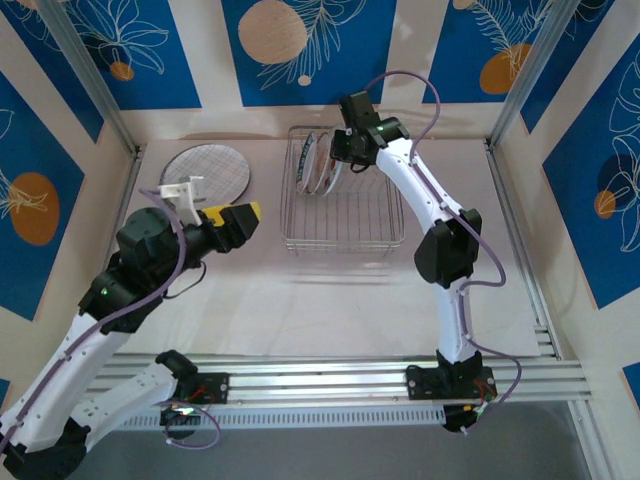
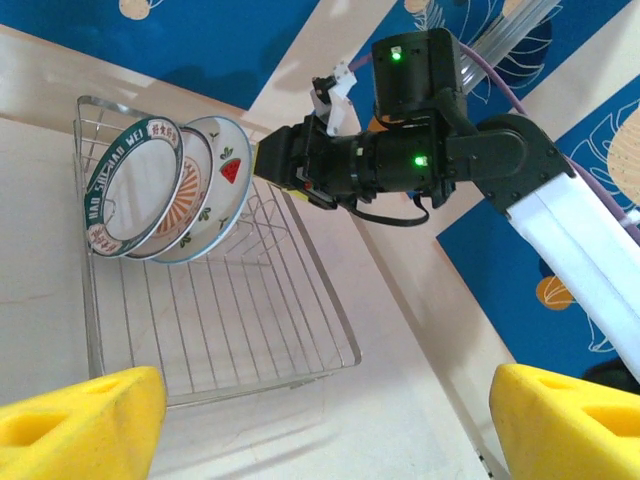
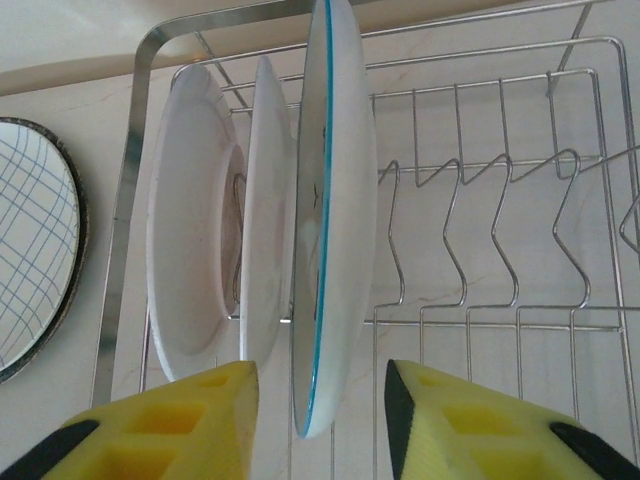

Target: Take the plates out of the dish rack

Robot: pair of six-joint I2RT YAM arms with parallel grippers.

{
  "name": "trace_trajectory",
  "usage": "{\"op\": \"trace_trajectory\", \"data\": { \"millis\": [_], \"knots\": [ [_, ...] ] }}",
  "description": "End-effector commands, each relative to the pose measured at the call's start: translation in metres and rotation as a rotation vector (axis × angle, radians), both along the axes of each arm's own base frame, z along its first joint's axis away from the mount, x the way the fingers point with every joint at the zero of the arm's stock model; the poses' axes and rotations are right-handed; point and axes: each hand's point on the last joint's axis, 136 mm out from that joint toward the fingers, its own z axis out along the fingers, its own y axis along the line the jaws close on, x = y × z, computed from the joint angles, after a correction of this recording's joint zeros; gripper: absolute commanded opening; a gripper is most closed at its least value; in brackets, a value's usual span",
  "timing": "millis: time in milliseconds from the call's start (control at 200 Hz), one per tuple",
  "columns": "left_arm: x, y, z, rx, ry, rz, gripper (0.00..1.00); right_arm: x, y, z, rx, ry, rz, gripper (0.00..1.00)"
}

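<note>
Rack: wire dish rack (image 1: 345,215) at twelve o'clock on the worktop (image 1: 300,300), three plates (image 1: 320,162) upright at its eleven o'clock end.
Right gripper (image 1: 338,152): jaws open, astride the blue-rimmed plate (image 3: 335,200).
Left gripper (image 1: 250,222): jaws wide open, empty, at the rack's nine o'clock.
Checked plate (image 1: 205,172): flat at ten o'clock.

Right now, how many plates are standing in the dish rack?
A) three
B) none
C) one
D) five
A: three plates stand on edge together at one end of the dish rack, while the checked plate lies flat outside it.
</note>
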Motion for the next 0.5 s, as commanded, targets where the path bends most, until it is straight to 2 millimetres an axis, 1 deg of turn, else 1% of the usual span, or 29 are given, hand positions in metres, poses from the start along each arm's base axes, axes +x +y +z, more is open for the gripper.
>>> {"op": "trace_trajectory", "data": {
  "millis": [0, 185, 320, 495],
  "knots": [
    [-0.012, 0.004, -0.003, 0.034, -0.013, -0.023, 0.85, 0.003, 0.003, -0.001, -0.003, 0.007, -0.013, 0.38],
    [-0.027, 0.009, 0.004, 0.053, -0.025, -0.051, 0.85, 0.010, 0.008, -0.014, -0.031, 0.010, -0.003, 0.35],
    [-0.033, 0.014, 0.002, 0.063, -0.013, -0.049, 0.85, 0.014, 0.007, -0.024, -0.055, 0.018, -0.013, 0.32],
    [-0.039, 0.021, 0.002, 0.064, -0.007, -0.035, 0.86, 0.019, 0.009, -0.031, -0.074, 0.014, -0.023, 0.30]
  ]
}}
